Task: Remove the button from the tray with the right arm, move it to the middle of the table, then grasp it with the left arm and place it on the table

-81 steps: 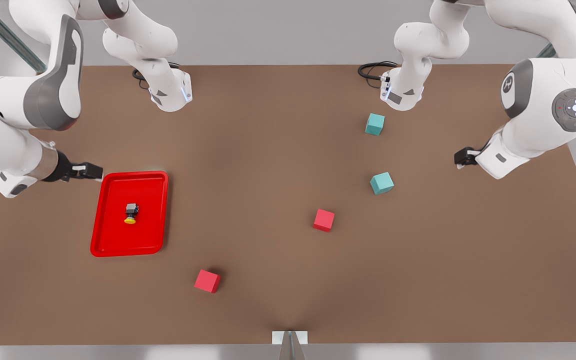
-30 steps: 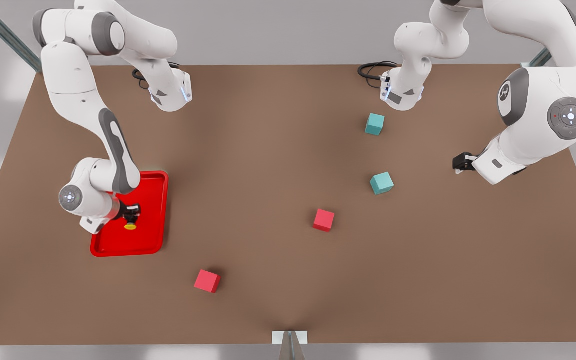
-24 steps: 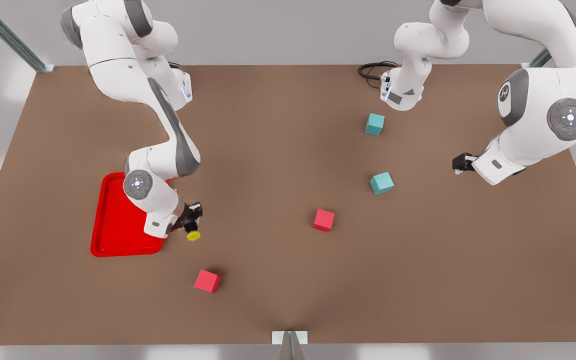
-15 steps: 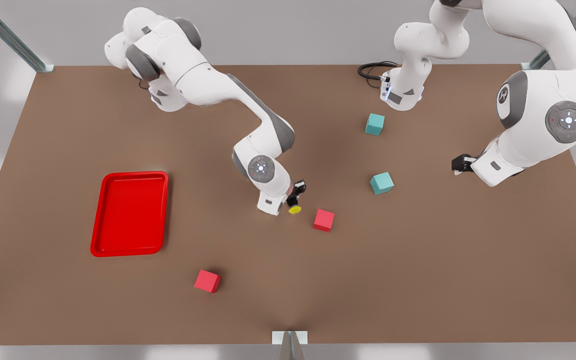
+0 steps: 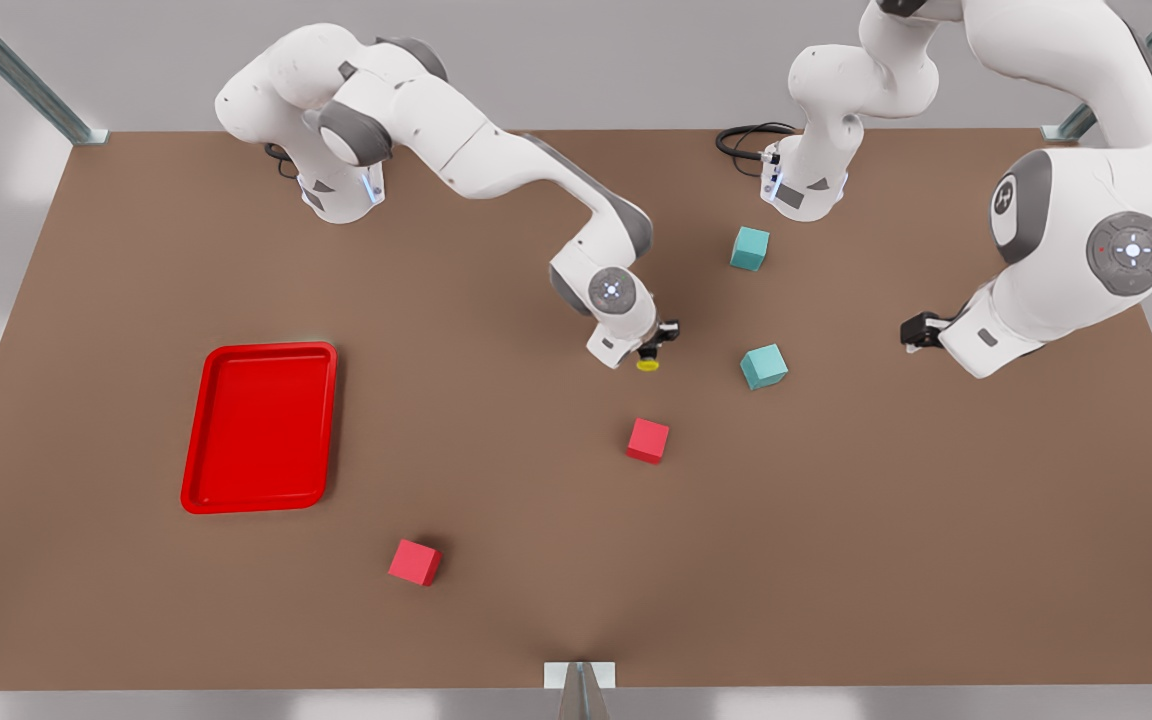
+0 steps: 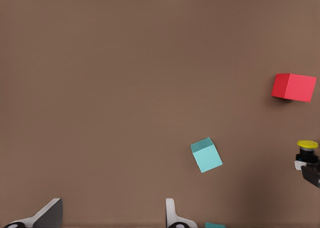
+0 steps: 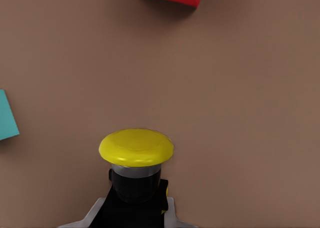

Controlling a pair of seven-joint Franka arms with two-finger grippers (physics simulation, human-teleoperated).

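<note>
On the front view's left, the tray lies flat on the counter, and its red floor inside the raised rim holds nothing. A red cube sits on the counter off the tray's near corner, well apart from it.

Toward the middle, my right arm reaches out over the counter, and my right pincer is pinching the button by its dark body, so the button is out of the tray and up in my grip near the counter's centre. In the right wrist view the button pokes out past my fingertips with its yellow cap leading, and the brown counter lies beyond it. A second red cube rests on the counter near the button, closer to the front edge; a teal cube sits just to the button's right, apart from it. Another teal cube lies farther back, near the base of my left arm.

On the front view's right, my left arm waits, with my left pincer held out over the counter. In the left wrist view its fingers stand spread apart, gripping nothing, and the teal cube, the red cube and the held button lie ahead of them.
</note>
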